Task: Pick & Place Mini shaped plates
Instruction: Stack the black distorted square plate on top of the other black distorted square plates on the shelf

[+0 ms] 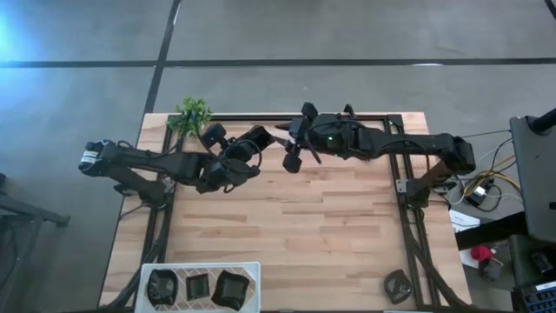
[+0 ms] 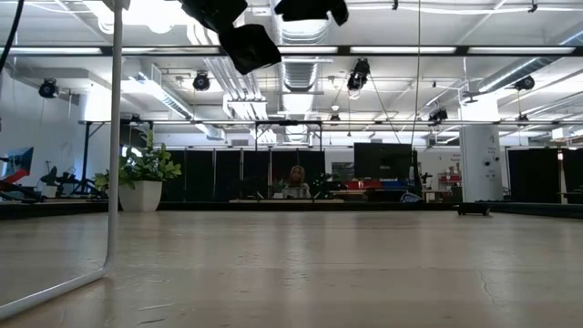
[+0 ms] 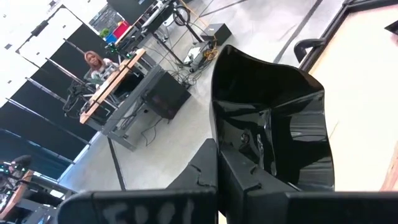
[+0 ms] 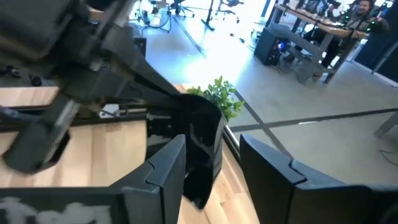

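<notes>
left gripper (image 3: 217,180) clamps mini plate (image 3: 273,124) | gripper lettering perhaps unreadable

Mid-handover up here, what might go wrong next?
The left gripper pinches the black plate only by its rim, high over the table, so it may slip and drop. The right gripper stands open beside that plate; withdrawing could nudge it loose.

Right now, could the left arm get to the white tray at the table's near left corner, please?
Probably yes. The left gripper, shut on a mini plate, hangs over the table's far side, with only bare wood between it and the white tray. The open right gripper sits off that path.
</notes>
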`<state>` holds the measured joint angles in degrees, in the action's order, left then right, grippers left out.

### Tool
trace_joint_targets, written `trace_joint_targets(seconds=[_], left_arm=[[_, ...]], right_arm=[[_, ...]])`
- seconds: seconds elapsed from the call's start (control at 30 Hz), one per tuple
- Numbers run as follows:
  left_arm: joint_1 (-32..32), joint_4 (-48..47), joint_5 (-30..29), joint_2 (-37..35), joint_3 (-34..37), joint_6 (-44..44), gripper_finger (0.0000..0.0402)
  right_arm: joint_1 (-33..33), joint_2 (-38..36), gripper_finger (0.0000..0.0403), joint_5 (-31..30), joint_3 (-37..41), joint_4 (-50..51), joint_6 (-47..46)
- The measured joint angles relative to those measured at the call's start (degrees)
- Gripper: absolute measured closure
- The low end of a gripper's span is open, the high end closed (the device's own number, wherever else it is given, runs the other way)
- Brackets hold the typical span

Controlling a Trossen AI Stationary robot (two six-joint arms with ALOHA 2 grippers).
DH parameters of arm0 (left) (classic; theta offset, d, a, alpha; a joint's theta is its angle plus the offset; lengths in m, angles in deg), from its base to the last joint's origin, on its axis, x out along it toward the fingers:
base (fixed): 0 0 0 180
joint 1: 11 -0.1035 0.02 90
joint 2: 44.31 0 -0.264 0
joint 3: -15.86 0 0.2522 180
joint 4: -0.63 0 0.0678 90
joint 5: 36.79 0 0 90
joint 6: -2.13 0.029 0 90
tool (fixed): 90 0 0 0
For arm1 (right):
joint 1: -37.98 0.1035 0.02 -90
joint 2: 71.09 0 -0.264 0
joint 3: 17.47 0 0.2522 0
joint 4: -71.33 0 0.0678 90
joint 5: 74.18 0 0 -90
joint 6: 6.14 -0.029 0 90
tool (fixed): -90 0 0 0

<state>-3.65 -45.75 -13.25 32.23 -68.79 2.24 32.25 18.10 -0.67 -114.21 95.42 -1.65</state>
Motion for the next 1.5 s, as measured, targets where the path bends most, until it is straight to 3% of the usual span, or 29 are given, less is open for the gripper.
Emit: trace_joint_targets(seconds=[0.07,0.17,0.47,0.6,0.77,0.97,1.27,1.4,1.5], left_arm=[[0.04,-0.4,0.95,-0.78,0.0,0.32,0.0401],[0.02,-0.83,6.87,-3.21,0.0,1.3,0.0401],[0.02,-12.11,36.87,-13.98,-0.4,-0.35,0.0401],[0.02,-13.68,51.86,-18.28,-1.71,-5.1,0.0401],[0.58,-14.88,62.0,-20.52,-0.9,-17.86,0.0401],[5.45,-18.94,64.36,-19.88,0.2,-34.58,0.0402],[21.11,-16.52,66.13,-17.58,0.22,-38.52,0.0402],[27.62,-13.29,62.8,-14.62,0.22,-40.38,0.0402],[30.67,-11.91,59.2,-11.36,0.22,-46.91,0.0402]], right_arm=[[0.63,-1.45,0.0249,-0.01,0.0,1.71,0.0],[1.42,-3.99,0.0246,0.0,0.0,4.84,-0.44],[3.54,-10.6,0.0247,0.03,-0.02,17.16,-7.29],[4.28,-13.13,0.0253,0.27,-0.02,20.08,-10.37],[5.12,-15.07,0.0261,0.57,-0.02,20.99,-12.75],[5.24,-15.52,0.0271,1.67,-0.02,21.15,-14.61],[5.37,-15.3,0.028,3.03,-0.02,21.23,-14.64],[5.39,-15.3,0.0277,3.19,-0.02,21.23,-15.76],[5.37,-15.3,0.0274,3.22,-0.02,21.21,-16.84]])
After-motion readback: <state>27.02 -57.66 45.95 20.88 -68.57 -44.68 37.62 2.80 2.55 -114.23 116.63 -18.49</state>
